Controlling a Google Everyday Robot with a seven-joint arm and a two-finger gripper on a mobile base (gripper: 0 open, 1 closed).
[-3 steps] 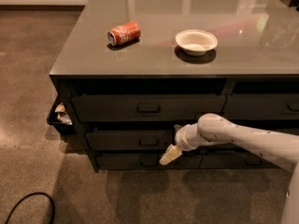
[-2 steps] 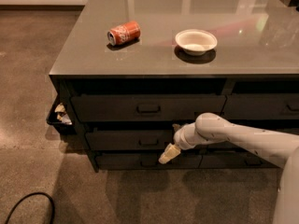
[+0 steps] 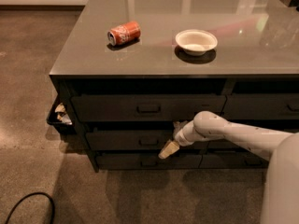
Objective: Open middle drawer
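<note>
The middle drawer (image 3: 121,140) is a wide dark front in the left stack of the counter, between a top drawer (image 3: 112,107) and a bottom drawer (image 3: 121,161). Its small loop handle (image 3: 148,142) sits at its centre. My gripper (image 3: 168,149) is at the end of the white arm (image 3: 233,135) that reaches in from the right. It hangs just right of and slightly below the handle, over the drawer's lower right edge. I cannot tell whether it touches the handle.
On the grey countertop (image 3: 261,55) lie a tipped orange can (image 3: 124,33) and a white bowl (image 3: 196,41). A dark bin with crumpled trash (image 3: 58,116) stands at the counter's left side. A black cable (image 3: 28,206) loops on the floor at lower left. More drawers (image 3: 261,107) are to the right.
The gripper and forearm have shifted slightly down and in toward the drawers, closer to the middle drawer's handle. The drawers, can and bowl have not moved.
</note>
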